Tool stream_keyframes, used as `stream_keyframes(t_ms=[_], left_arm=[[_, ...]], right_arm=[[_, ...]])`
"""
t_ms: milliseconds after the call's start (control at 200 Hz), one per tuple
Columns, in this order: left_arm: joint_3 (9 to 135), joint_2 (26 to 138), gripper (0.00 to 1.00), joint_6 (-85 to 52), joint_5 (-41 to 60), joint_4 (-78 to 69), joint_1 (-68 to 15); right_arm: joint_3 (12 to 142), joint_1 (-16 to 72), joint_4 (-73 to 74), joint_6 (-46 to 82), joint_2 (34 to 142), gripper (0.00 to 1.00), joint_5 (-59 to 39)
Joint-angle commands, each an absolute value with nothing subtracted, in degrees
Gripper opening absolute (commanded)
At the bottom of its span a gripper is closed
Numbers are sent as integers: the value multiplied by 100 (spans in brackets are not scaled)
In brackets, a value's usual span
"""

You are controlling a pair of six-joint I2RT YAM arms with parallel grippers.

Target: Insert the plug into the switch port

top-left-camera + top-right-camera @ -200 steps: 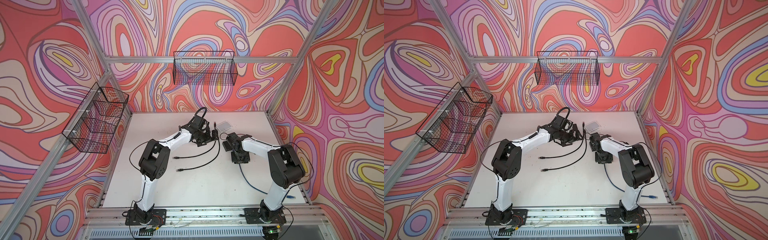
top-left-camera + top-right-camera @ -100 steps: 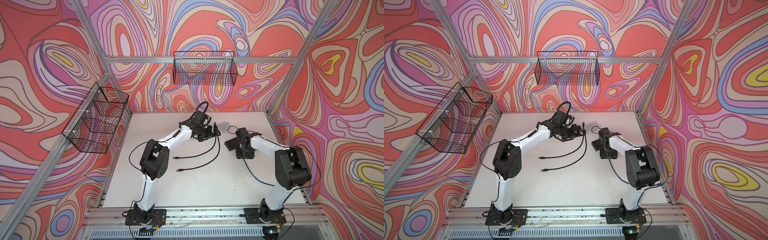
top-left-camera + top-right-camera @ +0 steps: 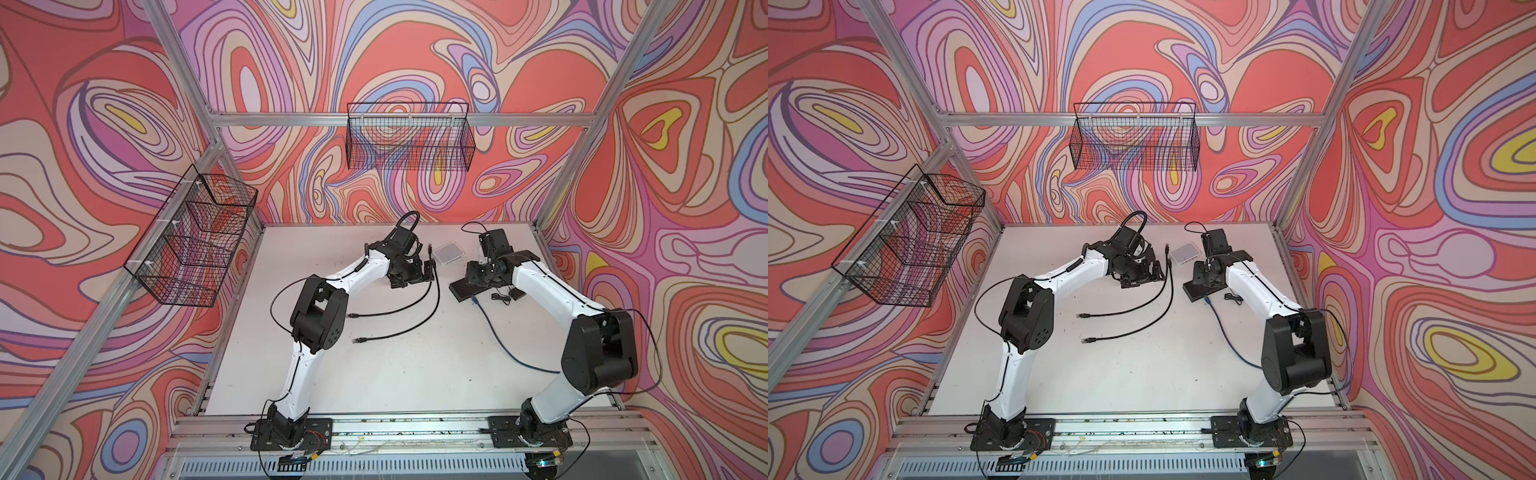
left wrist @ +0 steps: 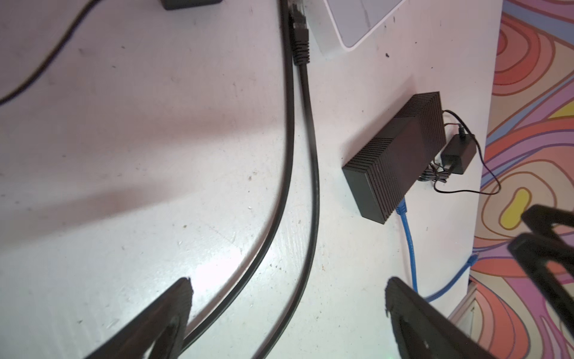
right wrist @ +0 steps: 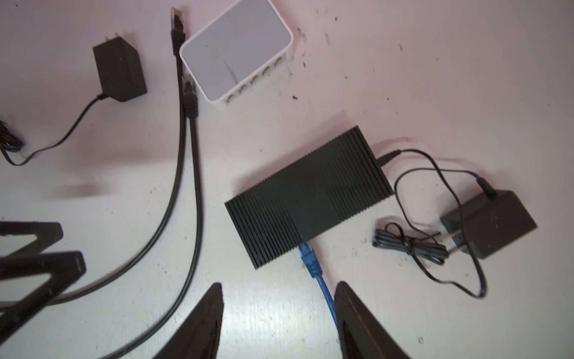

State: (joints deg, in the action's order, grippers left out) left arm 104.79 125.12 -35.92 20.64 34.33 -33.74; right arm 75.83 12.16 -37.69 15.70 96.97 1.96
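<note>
The black ribbed switch (image 5: 307, 195) lies flat on the white table, also seen in both top views (image 3: 462, 289) (image 3: 1195, 291). A blue plug (image 5: 309, 258) enters a port on its long side, and its blue cable (image 3: 498, 336) trails toward the front right. My right gripper (image 5: 279, 284) hovers over the table just off that side, open, with nothing between its fingers; the blue cable passes by one fingertip (image 5: 341, 289). My left gripper (image 4: 289, 281) is wide open above two black cables (image 4: 298, 174) and holds nothing.
A white switch (image 5: 236, 52) (image 3: 448, 253) sits behind the black one, with two black plugs (image 5: 189, 96) beside it. Power adapters (image 5: 487, 223) (image 5: 119, 73) and thin cords lie on either side. Black cable ends (image 3: 353, 316) rest mid-table. Wire baskets (image 3: 409, 141) hang on the walls.
My right gripper has opened and drawn back from the black switch, leaving the blue plug in its port. The left arm shifted slightly and stayed open.
</note>
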Motion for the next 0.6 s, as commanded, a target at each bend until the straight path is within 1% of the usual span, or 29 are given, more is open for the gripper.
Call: stream_keyframes(t_ms=[0, 100, 235, 406, 591], left_arm=[[10033, 11823, 100, -3384, 1650, 3750, -3356], [9332, 11272, 100, -3414, 1491, 3603, -3341], [8495, 10477, 100, -3437, 1146, 3537, -3309], [7617, 9510, 100, -3537, 832, 3532, -3272], [6887, 8576, 100, -3669, 598, 3706, -3278]], right_arm=[[8094, 1230, -3075, 1420, 10416, 60, -18], [8514, 1238, -2737, 1372, 10986, 60, -14], [9218, 1231, -2556, 1534, 11668, 61, 297], [10659, 1231, -2988, 1912, 12876, 62, 550], [11894, 1239, -3440, 2083, 13813, 64, 891]])
